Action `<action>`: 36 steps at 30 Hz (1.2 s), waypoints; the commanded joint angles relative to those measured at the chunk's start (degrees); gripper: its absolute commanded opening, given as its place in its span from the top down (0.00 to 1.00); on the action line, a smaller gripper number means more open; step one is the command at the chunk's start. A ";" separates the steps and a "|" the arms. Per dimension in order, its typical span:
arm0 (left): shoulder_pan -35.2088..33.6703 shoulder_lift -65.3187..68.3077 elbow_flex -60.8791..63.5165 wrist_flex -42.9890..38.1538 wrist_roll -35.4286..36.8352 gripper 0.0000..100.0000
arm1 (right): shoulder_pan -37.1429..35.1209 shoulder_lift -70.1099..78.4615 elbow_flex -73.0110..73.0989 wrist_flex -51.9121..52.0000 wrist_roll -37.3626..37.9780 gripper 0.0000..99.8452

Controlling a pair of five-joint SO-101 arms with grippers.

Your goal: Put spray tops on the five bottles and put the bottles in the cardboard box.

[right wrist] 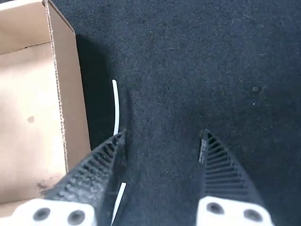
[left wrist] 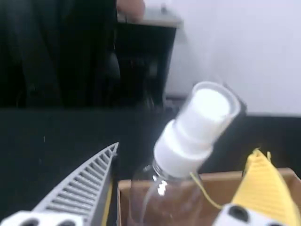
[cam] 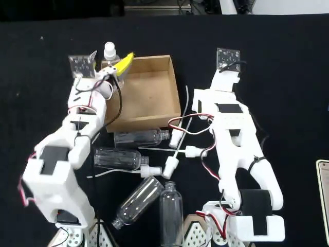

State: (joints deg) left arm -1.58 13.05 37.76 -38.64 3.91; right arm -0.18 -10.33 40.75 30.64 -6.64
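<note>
A clear bottle with a white spray top [left wrist: 195, 125] stands tilted at the far left corner of the cardboard box [cam: 149, 98], its cap [cam: 109, 50] rising above the box wall. My left gripper [cam: 112, 56] is open around this bottle, grey finger [left wrist: 80, 188] on one side and yellow finger [left wrist: 263, 188] on the other. Several uncapped bottles lie in front of the box, among them two [cam: 141, 137] [cam: 171, 211]. Loose spray tops [cam: 169, 165] with thin tubes lie between them. My right gripper [right wrist: 162, 136] hangs open over the black cloth beside the box's right wall [right wrist: 70, 84].
A thin white tube [right wrist: 115, 106] lies on the cloth next to the box, just ahead of my right gripper's fingers. The inside of the box [right wrist: 28, 117] is bare except for the tilted bottle. A flat light object [cam: 324, 190] sits at the table's right edge.
</note>
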 commanded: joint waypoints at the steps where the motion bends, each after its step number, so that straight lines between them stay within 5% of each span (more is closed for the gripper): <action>1: -0.75 -13.36 1.01 13.45 0.53 0.62 | 1.23 -3.38 -0.40 -1.41 0.00 0.79; 17: -6.64 -48.18 7.78 74.20 0.09 0.62 | 1.23 -3.38 1.63 -5.45 0.00 0.79; 20: -6.55 -52.40 7.43 85.45 -9.67 0.62 | 1.23 -3.38 1.63 -5.45 0.00 0.79; 27: -0.40 -53.89 7.43 108.48 -49.05 0.62 | 1.23 -3.38 1.63 -5.45 0.00 0.79; 36: 2.42 -51.60 9.45 107.25 -53.01 0.62 | 1.23 -3.38 1.63 -5.36 0.00 0.79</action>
State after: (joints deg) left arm -1.49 -38.73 47.34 69.67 -47.34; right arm -0.18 -10.33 42.86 26.42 -6.64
